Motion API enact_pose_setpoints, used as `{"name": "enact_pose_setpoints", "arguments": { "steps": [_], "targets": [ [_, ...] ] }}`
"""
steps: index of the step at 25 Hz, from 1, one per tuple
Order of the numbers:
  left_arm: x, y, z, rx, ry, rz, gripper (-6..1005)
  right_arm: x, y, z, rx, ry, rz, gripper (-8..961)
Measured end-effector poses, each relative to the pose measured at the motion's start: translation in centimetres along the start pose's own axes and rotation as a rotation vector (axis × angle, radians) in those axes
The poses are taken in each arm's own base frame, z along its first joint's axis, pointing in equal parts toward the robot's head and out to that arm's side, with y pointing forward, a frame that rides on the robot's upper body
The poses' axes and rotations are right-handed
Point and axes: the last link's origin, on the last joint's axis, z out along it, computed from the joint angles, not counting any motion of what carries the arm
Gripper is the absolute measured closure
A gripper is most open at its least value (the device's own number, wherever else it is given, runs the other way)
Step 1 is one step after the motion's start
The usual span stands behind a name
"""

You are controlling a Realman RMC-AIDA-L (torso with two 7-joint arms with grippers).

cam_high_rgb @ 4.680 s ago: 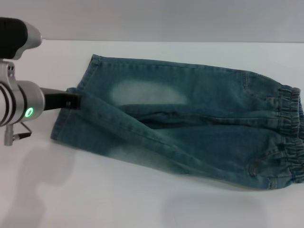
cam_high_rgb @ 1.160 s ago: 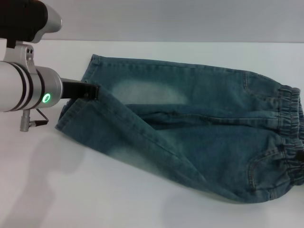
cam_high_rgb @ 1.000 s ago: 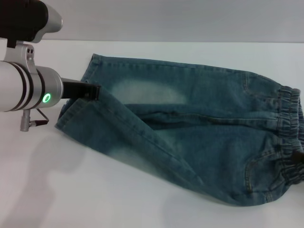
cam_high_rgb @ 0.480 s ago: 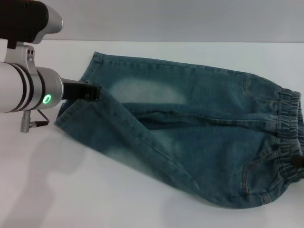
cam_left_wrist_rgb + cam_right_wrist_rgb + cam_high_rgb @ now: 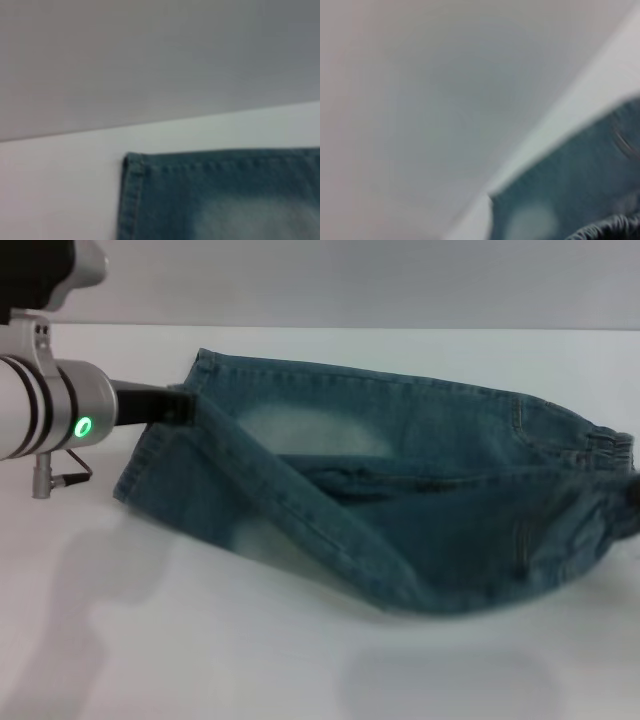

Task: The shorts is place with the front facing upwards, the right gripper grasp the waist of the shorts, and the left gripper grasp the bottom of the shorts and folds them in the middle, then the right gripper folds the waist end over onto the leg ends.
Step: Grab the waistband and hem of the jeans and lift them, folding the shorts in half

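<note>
The blue denim shorts (image 5: 420, 480) lie across the white table, leg hems to the left and elastic waist (image 5: 610, 445) to the right. My left gripper (image 5: 182, 407) is shut on the near leg's hem (image 5: 130, 465) at its upper corner, and that leg rises off the table in a long fold. At the right edge only a dark tip of my right gripper (image 5: 634, 495) shows, shut on the near part of the waist, which hangs lifted. The far leg's hem corner (image 5: 131, 190) lies flat in the left wrist view. Denim (image 5: 580, 190) fills a corner of the right wrist view.
The white table (image 5: 200, 640) runs bare in front of the shorts, with the lifted denim's shadow on it. A grey wall (image 5: 350, 280) stands behind the table's far edge.
The near half of the shorts has risen off the table. The near waist has been pulled up and back, so its puckered band now shows only in part. My left arm has moved slightly up and left.
</note>
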Motion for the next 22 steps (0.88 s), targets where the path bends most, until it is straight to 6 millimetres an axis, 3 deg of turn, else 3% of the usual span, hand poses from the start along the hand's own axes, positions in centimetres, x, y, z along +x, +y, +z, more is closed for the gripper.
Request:
{"name": "enact_pose_setpoints", "arguments": {
  "steps": [7, 14, 22],
  "targets": [
    [0.0, -2.1, 0.4, 0.039, 0.085, -0.073, 921, -3.0, 1.5, 0.0, -0.119, -0.222, -0.001, 948],
    [-0.3, -3.6, 0.4, 0.066, 0.118, -0.124, 919, -3.7, 1.5, 0.9, -0.15, -0.278, 0.027, 947],
    [-0.1, -3.9, 0.4, 0.069, 0.133, -0.135, 917, -3.7, 1.6, 1.4, -0.162, -0.282, 0.041, 948]
  ]
}}
